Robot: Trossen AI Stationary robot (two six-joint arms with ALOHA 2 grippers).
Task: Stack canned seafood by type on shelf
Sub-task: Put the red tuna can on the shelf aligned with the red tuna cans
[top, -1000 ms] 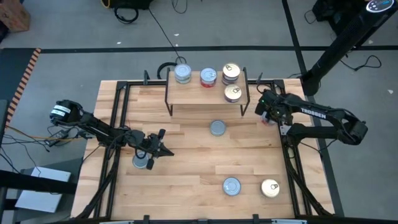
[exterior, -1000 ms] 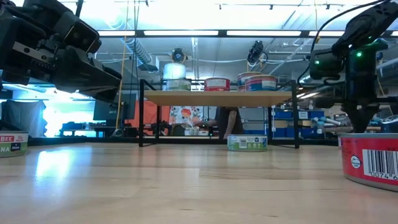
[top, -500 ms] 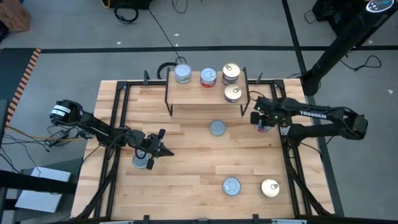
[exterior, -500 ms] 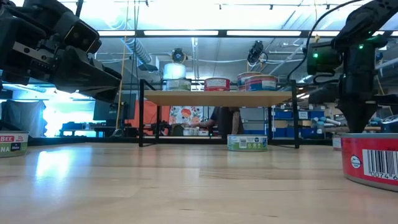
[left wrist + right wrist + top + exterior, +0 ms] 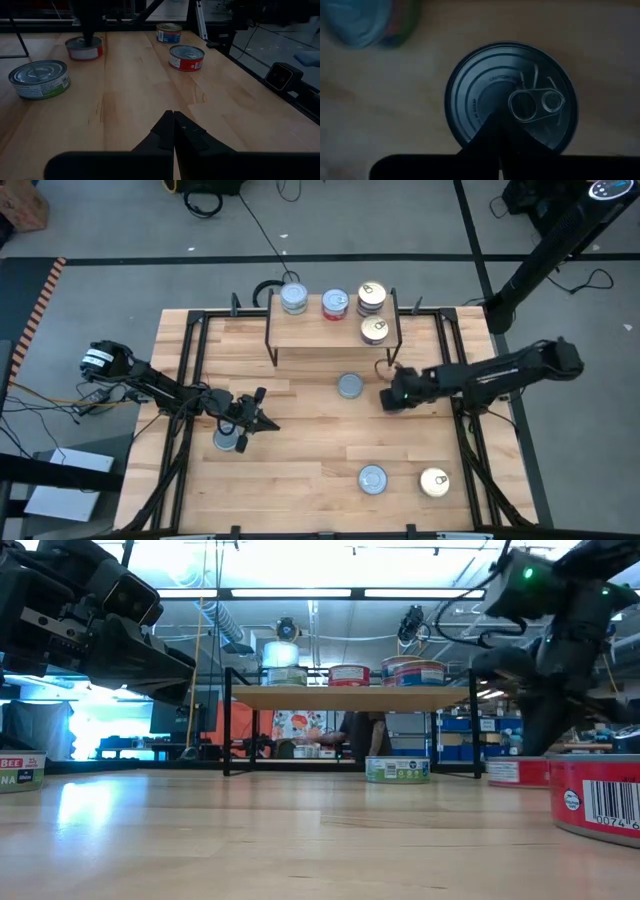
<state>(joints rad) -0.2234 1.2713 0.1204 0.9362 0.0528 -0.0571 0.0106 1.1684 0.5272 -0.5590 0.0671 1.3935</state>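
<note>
Canned seafood, a flat round pull-tab tin (image 5: 510,97), sits on the wooden tabletop (image 5: 300,460) before the light-wood shelf (image 5: 330,330), directly beneath the right claw (image 5: 392,396), closed and empty. Left claw (image 5: 262,418), also closed, idles far off.

From above, my table (image 5: 300,440) is lit evenly with soft shadows. At table height, ceiling strip lights (image 5: 290,592) glare and bleach the far room, leaving my arms dark silhouettes. Both wrist pictures are dim; under my right wrist a tin (image 5: 512,97) is sharp, another blurred.
</note>
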